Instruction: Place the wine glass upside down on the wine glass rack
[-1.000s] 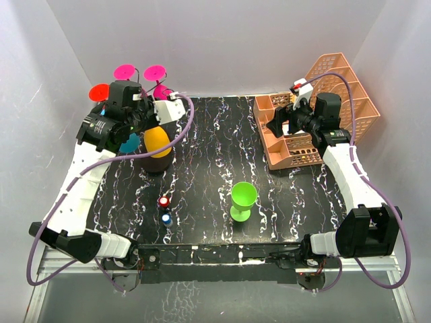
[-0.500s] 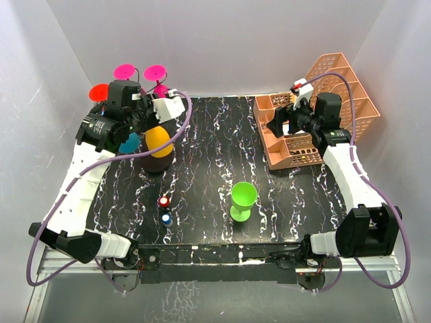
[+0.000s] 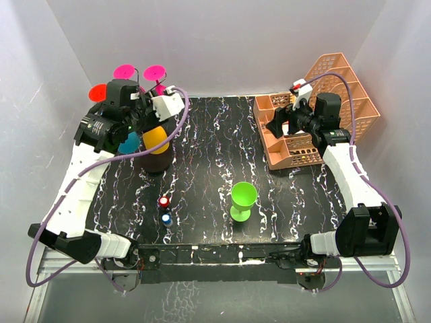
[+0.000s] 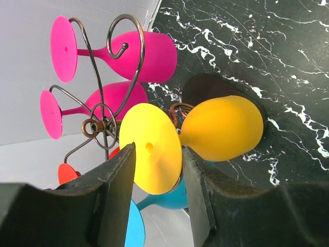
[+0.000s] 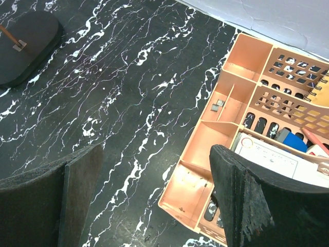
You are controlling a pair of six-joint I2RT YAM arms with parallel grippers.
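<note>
Top view: left gripper (image 3: 159, 120) is at the rack (image 3: 156, 165), far left corner, just over the yellow glass (image 3: 156, 140). Right gripper (image 3: 276, 125) hovers by the peach basket (image 3: 337, 74). A green glass (image 3: 242, 198) stands upright mid-table.

Left wrist: jaws are apart. The yellow glass hangs bowl-down with its stem in a wire scroll of the rack (image 4: 103, 123) and its foot showing between my fingers (image 4: 121, 175) — whether they touch it, I cannot tell. Pink glasses (image 4: 149, 49) hang beside it.

Right wrist: jaws are wide apart and hold nothing — basket beneath, rack base (image 5: 25, 46) far off.
</note>
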